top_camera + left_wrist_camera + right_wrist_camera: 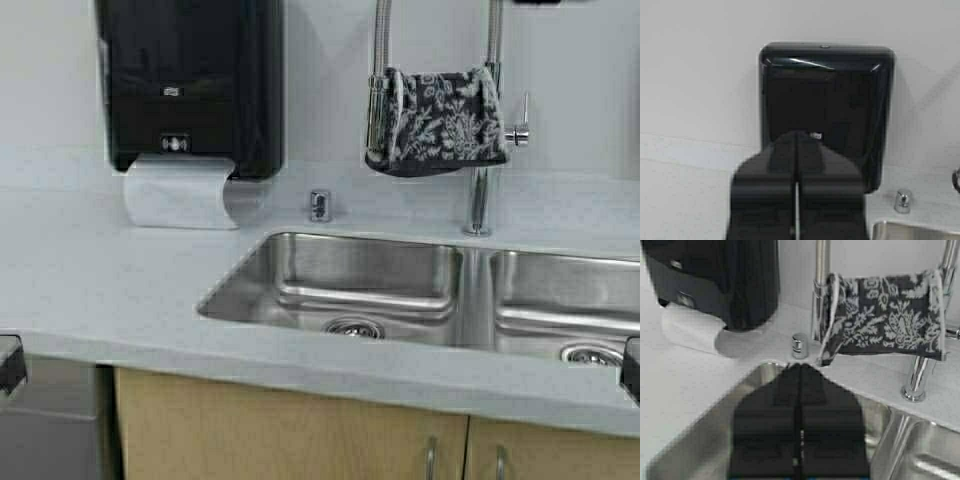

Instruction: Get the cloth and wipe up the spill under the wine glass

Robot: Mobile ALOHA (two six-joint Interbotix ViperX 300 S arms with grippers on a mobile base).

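The cloth (440, 120), dark with a white floral print and a pale hem, hangs folded over the tall faucet (480, 205) behind the sink. The right wrist view also has the cloth (885, 320), beyond my right gripper (800, 366), which is shut, holds nothing and hovers over the sink's near side. My left gripper (796, 135) is shut and empty, pointing at the black dispenser (827, 110) on the wall. In the high view only dark bits of the arms show at the lower left and right edges. The wine glass and the spill are out of view.
A black paper towel dispenser (190, 80) with a white sheet (175, 195) hanging out sits on the wall at left. A double steel sink (350, 290) is set in the pale counter (100, 280). A small chrome button (320, 205) stands behind it. Wooden cabinet doors (300, 430) are below.
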